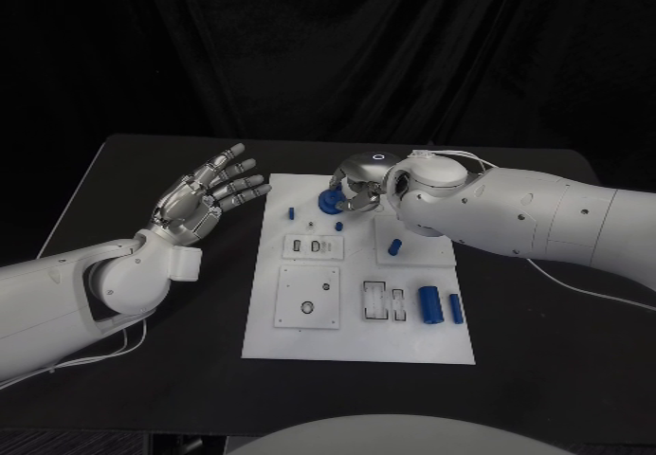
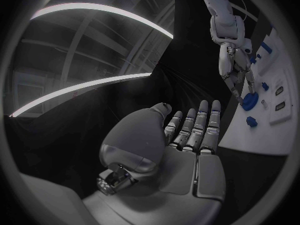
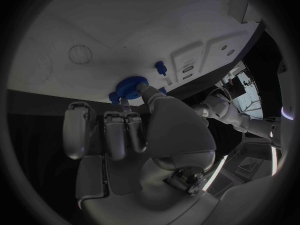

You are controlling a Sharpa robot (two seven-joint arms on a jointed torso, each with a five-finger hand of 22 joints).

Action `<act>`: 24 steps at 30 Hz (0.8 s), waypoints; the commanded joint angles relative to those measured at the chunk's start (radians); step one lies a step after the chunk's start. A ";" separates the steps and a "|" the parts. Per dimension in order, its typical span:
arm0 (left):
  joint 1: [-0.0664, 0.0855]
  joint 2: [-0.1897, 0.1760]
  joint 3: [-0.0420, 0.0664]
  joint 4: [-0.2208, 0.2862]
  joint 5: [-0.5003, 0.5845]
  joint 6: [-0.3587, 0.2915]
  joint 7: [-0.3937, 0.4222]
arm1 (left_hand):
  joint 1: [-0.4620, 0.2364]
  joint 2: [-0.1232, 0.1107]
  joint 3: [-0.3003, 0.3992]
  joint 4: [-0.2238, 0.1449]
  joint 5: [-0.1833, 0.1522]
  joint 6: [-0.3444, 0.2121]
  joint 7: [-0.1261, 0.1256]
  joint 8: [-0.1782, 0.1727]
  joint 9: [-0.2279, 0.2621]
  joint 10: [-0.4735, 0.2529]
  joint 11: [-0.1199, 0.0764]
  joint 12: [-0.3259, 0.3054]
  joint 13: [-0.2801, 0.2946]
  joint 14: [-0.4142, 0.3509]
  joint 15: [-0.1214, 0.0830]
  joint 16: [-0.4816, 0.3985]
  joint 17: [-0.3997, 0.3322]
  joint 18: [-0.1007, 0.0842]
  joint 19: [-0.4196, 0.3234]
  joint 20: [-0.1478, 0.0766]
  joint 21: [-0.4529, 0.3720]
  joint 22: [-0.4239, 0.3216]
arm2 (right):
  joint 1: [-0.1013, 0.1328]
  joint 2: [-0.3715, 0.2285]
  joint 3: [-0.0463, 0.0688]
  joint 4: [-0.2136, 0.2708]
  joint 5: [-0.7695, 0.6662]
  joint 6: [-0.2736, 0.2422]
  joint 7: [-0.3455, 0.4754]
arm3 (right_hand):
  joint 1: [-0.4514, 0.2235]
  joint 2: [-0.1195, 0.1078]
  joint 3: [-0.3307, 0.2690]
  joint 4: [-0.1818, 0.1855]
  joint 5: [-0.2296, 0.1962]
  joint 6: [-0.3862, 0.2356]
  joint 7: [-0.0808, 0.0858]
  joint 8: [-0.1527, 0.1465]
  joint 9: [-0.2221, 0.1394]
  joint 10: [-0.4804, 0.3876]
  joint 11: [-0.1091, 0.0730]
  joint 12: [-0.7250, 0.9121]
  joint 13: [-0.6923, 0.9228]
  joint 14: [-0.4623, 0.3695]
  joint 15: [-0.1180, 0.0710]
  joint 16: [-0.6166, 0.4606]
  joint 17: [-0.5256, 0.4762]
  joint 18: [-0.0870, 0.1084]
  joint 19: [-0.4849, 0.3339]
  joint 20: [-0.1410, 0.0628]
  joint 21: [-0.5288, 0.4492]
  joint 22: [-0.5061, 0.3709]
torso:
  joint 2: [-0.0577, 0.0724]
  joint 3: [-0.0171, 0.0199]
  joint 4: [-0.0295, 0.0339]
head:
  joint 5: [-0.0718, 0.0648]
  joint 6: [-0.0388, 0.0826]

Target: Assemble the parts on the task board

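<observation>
We see a black surface [image 1: 164, 379] from above, with a flat white rectangular task board [image 1: 358, 341] lying in its middle. The right robot hand [image 1: 359, 186], silver and on a white arm, reaches over the board's far edge, and its fingertips [image 3: 145, 89] close on a round blue disc-shaped part [image 1: 333, 202] that sits at the board's far end. The right wrist view shows the disc [image 3: 129, 86] pinched between thumb and a finger, with the other fingers curled below it; the disc appears to rest on or just above the white plate there (we cannot tell which).

The left robot hand [image 1: 205, 196] hovers above the bare surface to the left of the board, apart from it, palm facing sideways, its fingers straight and spread wide, holding nothing. The left wrist view shows the same flat, empty palm [image 2: 187, 150].

Other small blue parts lie on the board: a small peg [image 1: 291, 212] near the far left corner, a short cylinder [image 1: 393, 247] just right of the middle, and two longer cylinders [image 1: 429, 305] lying side by side near the right edge. Several shallow white recessed blocks [image 1: 309, 296] with slots sit across the board's middle.
</observation>
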 commanded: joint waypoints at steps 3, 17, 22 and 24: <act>-0.002 -0.002 0.001 0.003 0.004 0.015 0.006 | -0.010 0.001 0.006 -0.001 0.003 0.001 0.003 0.001 0.000 -0.001 0.006 0.004 -0.001 -0.008 0.003 0.007 -0.001 -0.014 -0.007 -0.001 0.005 0.001 | -0.003 -0.019 -0.001 0.005 -0.003 -0.018 -0.006 | -0.020 0.001 -0.019 0.012 -0.031 0.002 -0.002 0.010 -0.010 0.045 0.005 -0.008 0.205 0.104 0.007 -0.004 0.257 0.011 -0.010 -0.002 -0.012 0.142 | 0.000 0.0000 0.0000 | 0.008 0.002; -0.002 -0.022 0.001 0.012 0.006 0.004 0.007 | -0.011 0.001 0.006 -0.001 0.003 0.003 0.003 0.001 0.001 -0.001 0.006 0.004 -0.001 -0.009 0.003 0.008 -0.001 -0.015 -0.007 -0.001 0.005 0.001 | 0.043 -0.180 -0.002 0.130 0.030 -0.212 0.125 | -0.013 0.004 -0.053 0.039 -0.073 0.114 -0.021 0.064 -0.013 0.056 -0.009 -0.004 0.214 0.104 -0.005 -0.004 0.257 0.005 0.005 -0.013 0.001 0.156 | -0.001 -0.0002 0.0001 | 0.004 0.009; -0.002 -0.022 0.001 0.013 0.008 0.004 0.006 | -0.011 0.000 0.008 -0.002 0.003 0.005 0.003 0.002 0.001 0.000 0.006 0.005 -0.001 -0.009 0.003 0.008 -0.001 -0.015 -0.007 -0.001 0.006 0.001 | 0.076 -0.268 -0.010 0.214 0.039 -0.267 0.136 | 0.012 0.013 -0.055 0.048 -0.067 0.258 -0.042 0.125 0.009 0.066 -0.013 0.001 0.223 0.100 -0.010 -0.013 0.247 -0.001 0.024 -0.016 0.023 0.171 | -0.002 -0.0001 -0.0035 | 0.005 0.011; -0.002 -0.022 0.001 0.014 0.008 0.003 0.006 | -0.011 0.000 0.008 -0.002 0.003 0.005 0.003 0.002 0.001 0.000 0.006 0.005 -0.001 -0.009 0.003 0.008 -0.001 -0.015 -0.007 -0.001 0.006 0.001 | 0.087 -0.302 -0.014 0.241 0.041 -0.266 0.117 | 0.016 0.013 -0.055 0.050 -0.066 0.267 -0.045 0.126 0.009 0.047 -0.015 -0.009 0.201 0.093 -0.012 -0.027 0.232 0.001 0.020 -0.018 0.016 0.167 | -0.003 0.0000 -0.0050 | 0.003 0.015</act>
